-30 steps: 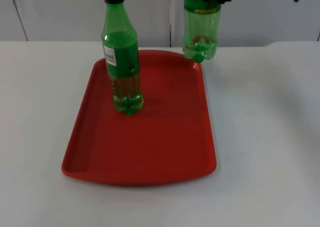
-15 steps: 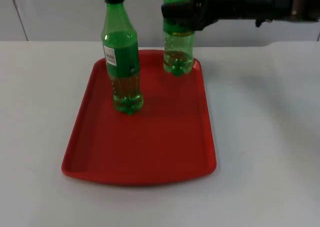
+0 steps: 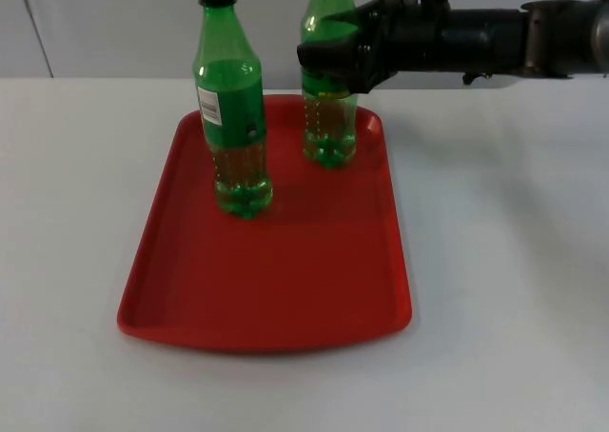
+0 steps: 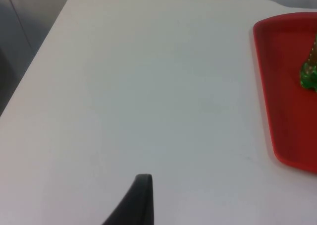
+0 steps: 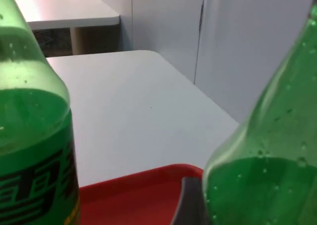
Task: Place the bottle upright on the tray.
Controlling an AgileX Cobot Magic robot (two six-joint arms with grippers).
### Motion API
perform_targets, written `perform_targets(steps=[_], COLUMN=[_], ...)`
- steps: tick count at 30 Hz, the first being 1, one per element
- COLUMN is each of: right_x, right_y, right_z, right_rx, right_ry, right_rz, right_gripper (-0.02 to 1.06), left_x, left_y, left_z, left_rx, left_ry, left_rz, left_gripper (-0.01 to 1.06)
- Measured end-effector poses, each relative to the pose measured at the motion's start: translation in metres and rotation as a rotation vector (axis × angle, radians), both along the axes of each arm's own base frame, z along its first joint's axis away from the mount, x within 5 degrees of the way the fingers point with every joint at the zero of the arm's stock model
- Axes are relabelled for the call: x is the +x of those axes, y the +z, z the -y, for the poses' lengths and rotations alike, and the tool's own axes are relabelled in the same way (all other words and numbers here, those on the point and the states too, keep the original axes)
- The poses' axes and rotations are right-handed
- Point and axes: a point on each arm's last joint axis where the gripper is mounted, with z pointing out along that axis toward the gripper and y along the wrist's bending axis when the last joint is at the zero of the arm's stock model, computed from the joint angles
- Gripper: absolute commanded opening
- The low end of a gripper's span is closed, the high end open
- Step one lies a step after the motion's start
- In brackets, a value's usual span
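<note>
From the top view's upper right I see my right arm stretched level toward frame centre, its right pincer (image 3: 333, 56) clamped around the bottle (image 3: 329, 118). My left arm waits; its left pincer (image 4: 138, 200) hangs above the tabletop (image 4: 148, 101), finger state probably unreadable.

The top view looks down and forward from a fixed spot onto the worktop (image 3: 495, 261), taking in the whole red tray (image 3: 276, 289) and the grey partition wall (image 3: 124, 23) behind. The left wrist view looks along the left arm over bare worktop toward the tray's edge (image 4: 277, 136), from well apart. The right wrist view sits very close and level, between two green bottles (image 5: 29, 136), facing the wall. All three views share the tray.
</note>
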Motion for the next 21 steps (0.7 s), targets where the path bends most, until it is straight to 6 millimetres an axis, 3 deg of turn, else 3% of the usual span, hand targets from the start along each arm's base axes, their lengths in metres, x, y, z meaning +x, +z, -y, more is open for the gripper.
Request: perform_targets(steps=[21], right_x=[-0.0004], right_y=[-0.0029], right_z=[-0.0003], right_rx=[0.001], right_ry=[0.006], right_rz=[-0.005], right_gripper=[0.00], left_x=[0.0000], left_y=[0.0000], left_z=[0.0000], left_rx=[0.000], left_ry=[0.000], left_rz=[0.000], left_gripper=[1.05])
